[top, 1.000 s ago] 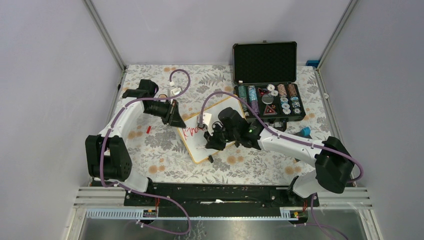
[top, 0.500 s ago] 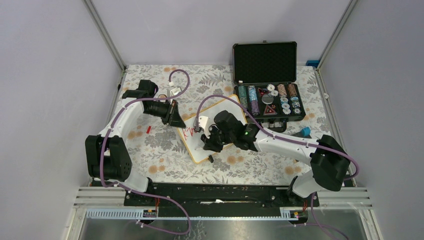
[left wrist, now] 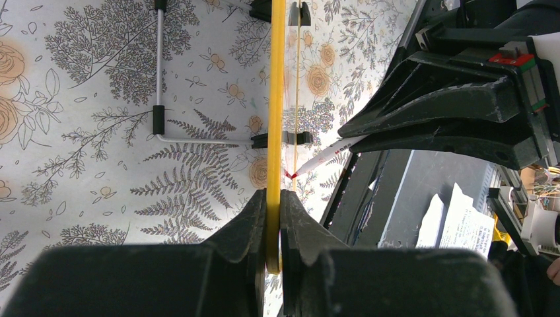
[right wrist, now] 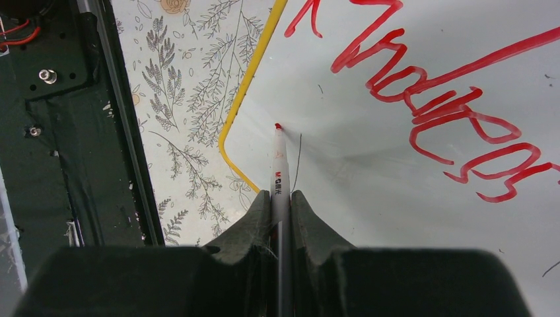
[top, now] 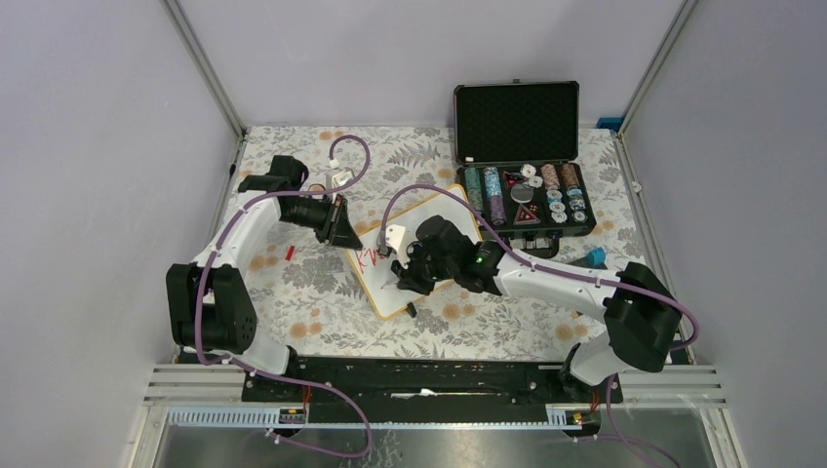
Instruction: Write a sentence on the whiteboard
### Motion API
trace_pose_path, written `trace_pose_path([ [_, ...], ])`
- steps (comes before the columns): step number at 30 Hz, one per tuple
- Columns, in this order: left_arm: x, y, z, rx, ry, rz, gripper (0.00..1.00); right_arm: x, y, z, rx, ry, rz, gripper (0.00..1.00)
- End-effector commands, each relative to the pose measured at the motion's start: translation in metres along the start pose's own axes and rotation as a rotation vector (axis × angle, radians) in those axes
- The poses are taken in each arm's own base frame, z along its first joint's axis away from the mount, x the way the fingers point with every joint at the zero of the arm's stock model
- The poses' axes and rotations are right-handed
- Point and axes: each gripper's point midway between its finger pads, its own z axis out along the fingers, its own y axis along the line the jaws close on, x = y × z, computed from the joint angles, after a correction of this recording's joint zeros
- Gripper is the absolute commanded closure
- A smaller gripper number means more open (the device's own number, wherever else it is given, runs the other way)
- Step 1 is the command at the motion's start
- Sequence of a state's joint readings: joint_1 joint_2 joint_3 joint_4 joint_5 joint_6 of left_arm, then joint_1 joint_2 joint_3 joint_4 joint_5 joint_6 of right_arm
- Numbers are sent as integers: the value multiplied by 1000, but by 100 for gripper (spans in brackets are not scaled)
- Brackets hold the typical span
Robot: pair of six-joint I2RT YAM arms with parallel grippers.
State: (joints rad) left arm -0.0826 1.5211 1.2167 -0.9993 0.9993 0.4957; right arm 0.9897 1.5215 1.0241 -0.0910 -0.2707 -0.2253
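Observation:
The whiteboard (top: 388, 292) lies tilted across the table's middle, yellow-rimmed, with the sentence (top: 369, 257) in red at its upper left. In the right wrist view the red lettering (right wrist: 429, 99) reads about "Kindnes" across the board (right wrist: 370, 178). My left gripper (top: 345, 237) is shut on the board's yellow rim (left wrist: 275, 119), which runs between its fingers (left wrist: 254, 218). My right gripper (top: 402, 278) is shut on a white marker (right wrist: 280, 172). Its red tip points at bare board under the first letter, near the left rim; contact is unclear. The left wrist view also shows the marker (left wrist: 323, 155).
An open black case (top: 527, 190) with poker chips stands at the back right, close to the board's far corner. A small red piece (top: 290, 252) lies on the flowered cloth at the left. A blue object (top: 593, 257) lies behind my right arm. Wire stand legs (left wrist: 158, 99) show under the board.
My right arm has carried the marker a little leftwards over the board. The left gripper and the board have not moved.

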Motion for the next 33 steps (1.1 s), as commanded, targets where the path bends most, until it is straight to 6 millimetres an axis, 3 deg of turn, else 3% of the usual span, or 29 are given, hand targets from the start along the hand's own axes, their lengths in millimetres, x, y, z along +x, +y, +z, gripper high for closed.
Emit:
trace_pose_path([
  [1,-2,1,-3,-27,-11,62,100,-11,-5,-2,29,-29,-40,100],
  [8,-2,1,-3,-27,-10,62,100,8,6,1,-22,16,-36,100],
  [18,-2,1,-3,-29,-10,63,100,17,21,5,-62,42,-49,100],
  [24,-2,1,-3,-29,-10,65,100,0,15,2,-30,9,-48,100],
  [33,-3,1,-3,-32,-12,67,100,-20,-13,-7,51,-36,-20,100],
])
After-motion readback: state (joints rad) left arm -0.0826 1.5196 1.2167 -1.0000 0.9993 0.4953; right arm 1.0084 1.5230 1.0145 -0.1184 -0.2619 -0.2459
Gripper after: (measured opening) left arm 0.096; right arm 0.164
